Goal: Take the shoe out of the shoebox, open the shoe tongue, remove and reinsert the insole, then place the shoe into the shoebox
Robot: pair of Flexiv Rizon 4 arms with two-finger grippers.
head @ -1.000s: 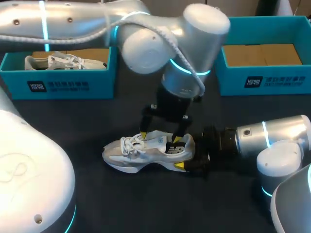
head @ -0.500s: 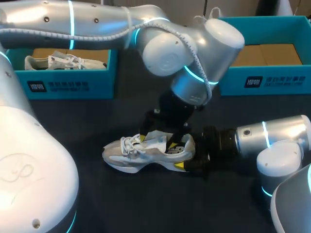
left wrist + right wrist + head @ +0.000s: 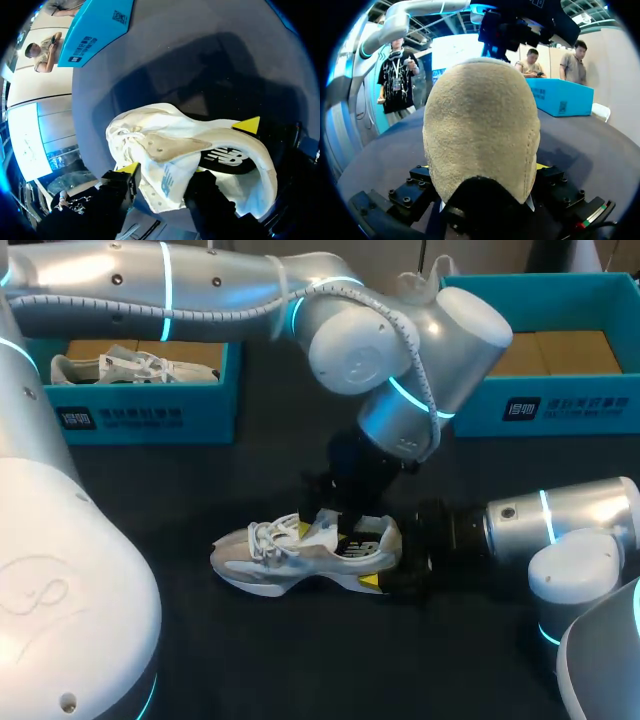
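A white and grey sneaker lies on the dark table, toe toward the left. My left gripper comes down from above onto its upper. In the left wrist view the white shoe tongue stands between the left gripper's fingers, both pressed against it. My right gripper comes in low from the right and is shut on the heel. One of its yellow fingertips shows beside the collar. In the right wrist view the tan heel fills the space between the right gripper's fingers.
A teal shoebox stands at the back left and holds another white shoe. A second teal shoebox stands at the back right with only its brown bottom showing. Dark table surface lies open in front of the sneaker.
My left gripper has sunk onto the shoe's upper and its fingers have drawn in around the tongue. The left arm's wrist has swung rightward. The right arm and the shoe have stayed put.
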